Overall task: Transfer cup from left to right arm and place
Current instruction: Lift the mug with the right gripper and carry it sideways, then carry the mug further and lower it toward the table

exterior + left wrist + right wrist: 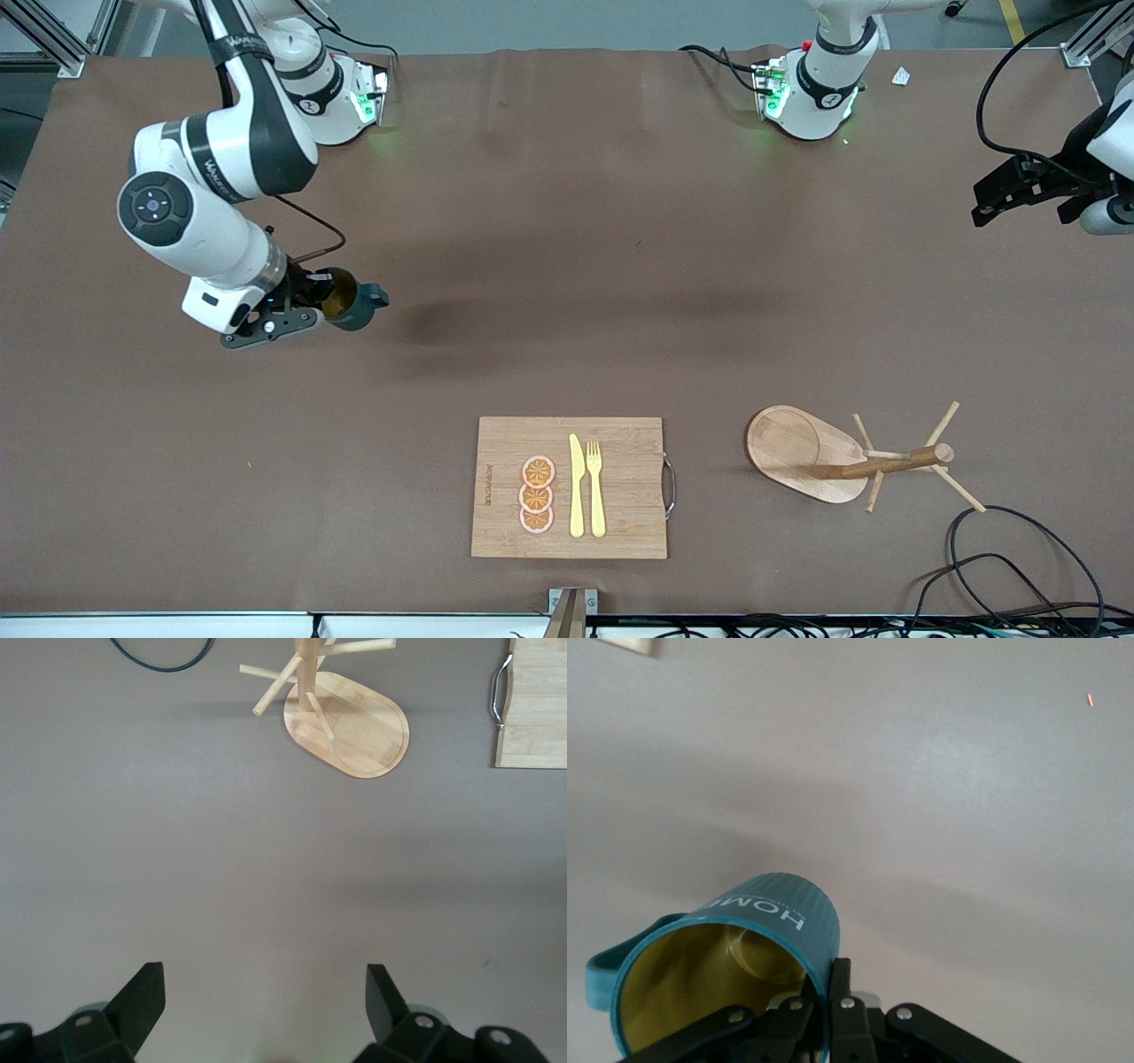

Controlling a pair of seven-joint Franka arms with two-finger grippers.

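Right jaws clamp cup (718,970) rim; cup reads "HOM".

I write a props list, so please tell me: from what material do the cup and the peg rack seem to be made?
Cup: probably glazed ceramic or plastic; smooth ribbed teal wall, printed white lettering, glossy mustard inside.
Peg rack: light wood, maybe bamboo; pale grain, matte finish.

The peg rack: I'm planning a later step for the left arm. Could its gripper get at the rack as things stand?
Probably yes. The left gripper is open and holds nothing, and only bare table lies between it and the peg rack. The right gripper holds the cup well away.
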